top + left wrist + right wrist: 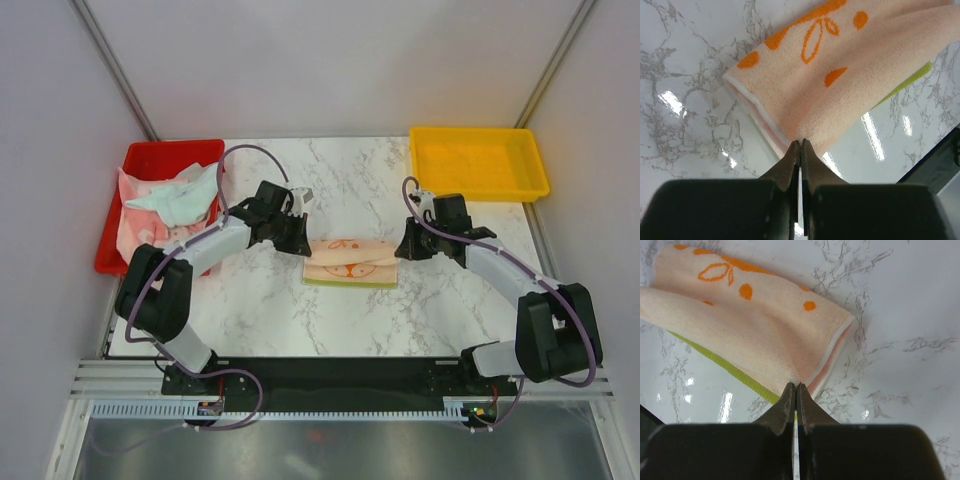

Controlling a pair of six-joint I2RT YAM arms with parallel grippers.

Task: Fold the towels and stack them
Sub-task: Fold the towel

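A peach towel with orange prints lies folded in the middle of the marble table, with its lime-green edge showing at its near side. My left gripper is shut on the peach towel's left end; in the left wrist view the closed tips pinch the peach towel, and the green edge shows beyond them. My right gripper is shut on the right end; in the right wrist view its tips pinch the peach towel above the green edge.
A red tray at the left edge holds several crumpled towels in mint, white and pink. A yellow tray stands at the back right. Grey walls close the table on three sides.
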